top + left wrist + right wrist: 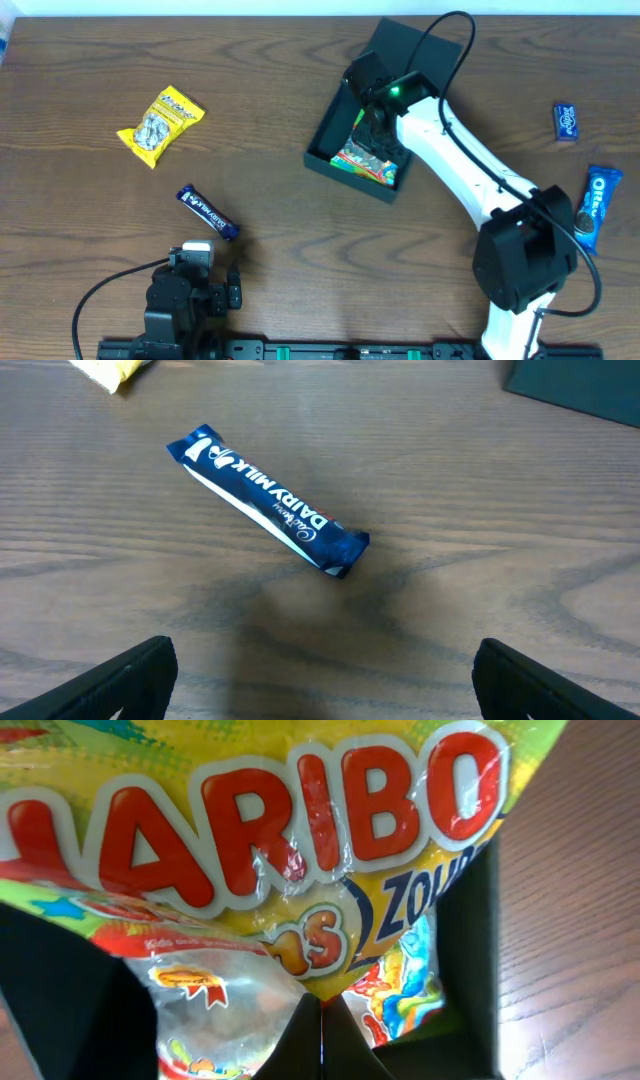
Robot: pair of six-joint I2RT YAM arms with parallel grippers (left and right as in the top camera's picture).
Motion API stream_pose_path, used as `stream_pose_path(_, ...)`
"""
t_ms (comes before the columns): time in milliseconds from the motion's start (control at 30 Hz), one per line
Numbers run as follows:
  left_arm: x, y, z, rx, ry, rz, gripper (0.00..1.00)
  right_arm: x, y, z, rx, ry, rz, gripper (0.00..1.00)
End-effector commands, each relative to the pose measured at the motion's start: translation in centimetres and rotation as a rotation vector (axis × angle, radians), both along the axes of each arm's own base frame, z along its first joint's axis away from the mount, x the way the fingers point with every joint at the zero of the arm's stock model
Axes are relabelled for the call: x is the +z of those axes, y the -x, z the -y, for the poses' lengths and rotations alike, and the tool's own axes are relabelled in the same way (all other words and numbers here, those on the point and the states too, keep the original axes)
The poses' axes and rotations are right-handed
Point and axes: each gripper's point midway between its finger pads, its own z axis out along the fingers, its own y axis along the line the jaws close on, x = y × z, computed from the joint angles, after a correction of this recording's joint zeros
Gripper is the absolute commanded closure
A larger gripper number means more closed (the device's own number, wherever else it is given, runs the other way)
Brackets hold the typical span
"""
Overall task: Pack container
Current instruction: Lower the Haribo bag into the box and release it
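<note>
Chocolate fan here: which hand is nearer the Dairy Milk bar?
Left. The left hand hangs open by the Dairy Milk bar; the right hand is far off in the container, pinching the Haribo bag.

One tabletop (300, 260). One dark teal-green container (333, 125) sits toward one o'clock from the tabletop's middle, with one hinged lid (400, 45).

Five snack packets in all, one of each kind:
- one Haribo bag (368, 160), inside the container
- one yellow packet (160, 124), toward ten o'clock
- one blue Dairy Milk bar (208, 213), toward eight o'clock
- one blue Oreo packet (596, 205), at three o'clock
- one small blue packet (566, 121), toward two o'clock

That makes four packets on the bare wood and one in the container.

Two robot arms: one white right arm (460, 150) reaching in from five o'clock, and one black left arm (185, 295) at seven o'clock.
</note>
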Motion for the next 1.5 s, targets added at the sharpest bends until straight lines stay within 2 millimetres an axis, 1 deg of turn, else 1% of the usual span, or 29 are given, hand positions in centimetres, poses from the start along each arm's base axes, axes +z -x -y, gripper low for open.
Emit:
stream_pose_path(0,-1.8,0.5,-0.3,0.010,-0.018,-0.054,0.05,-0.6,-0.1,1.5,0.000,0.062,0.006,0.99)
stream_pose_path(200,-1.8,0.5,-0.3,0.010,-0.018,-0.054,0.05,-1.7,-0.2,1.5,0.074,0.077,0.010,0.99)
stream_pose_path(467,-1.8,0.5,-0.3,0.010,-0.018,-0.054,0.05,-1.6,-0.6,1.3,0.227,0.101,0.018,0.99)
stream_pose_path(633,-1.8,0.5,-0.3,0.010,-0.018,-0.054,0.05,-1.6,-0.5,1.3,0.234,0.104,0.015,0.99)
stream_pose_path(800,-1.8,0.5,-0.3,0.010,-0.018,-0.054,0.04,-1.6,-0.6,1.3,0.197,0.095,0.021,0.98)
stream_pose_path(833,-1.8,0.5,-0.3,0.010,-0.018,-0.054,0.05,-1.6,-0.6,1.3,0.197,0.095,0.022,0.81)
stream_pose_path(900,-1.8,0.5,-0.3,0.010,-0.018,-0.054,0.05,-1.6,-0.8,1.1,0.199,0.091,0.029,0.60)
stream_pose_path(933,-1.8,0.5,-0.3,0.010,-0.018,-0.054,0.05,-1.6,-0.8,1.0,0.206,0.089,0.032,0.52)
stream_pose_path(1033,-1.8,0.5,-0.3,0.010,-0.018,-0.054,0.05,-1.2,-0.7,-0.3,0.271,0.052,0.039,0.42)
stream_pose_path(1100,-1.8,0.5,-0.3,0.010,-0.018,-0.054,0.05,-1.2,-0.4,-0.6,0.280,0.051,0.035,0.29)
stream_pose_path(1200,-1.8,0.5,-0.3,0.010,-0.018,-0.054,0.05,-1.4,0.6,-0.5,0.262,0.058,-0.003,0.13)
stream_pose_path(1267,-1.8,0.5,-0.3,0.010,-0.018,-0.054,0.05,-1.5,1.0,-0.3,0.253,0.063,-0.016,0.09)
stream_pose_path(1300,-1.8,0.5,-0.3,0.010,-0.018,-0.054,0.05,-1.5,0.9,-0.3,0.258,0.064,-0.014,0.04)
stream_pose_path(1333,-1.8,0.5,-0.3,0.010,-0.018,-0.054,0.05,-1.5,0.8,-0.4,0.274,0.064,-0.009,0.02)
stream_pose_path(1467,-1.8,0.5,-0.3,0.010,-0.018,-0.054,0.05,-1.7,0.6,-0.7,0.347,0.073,0.001,0.00)
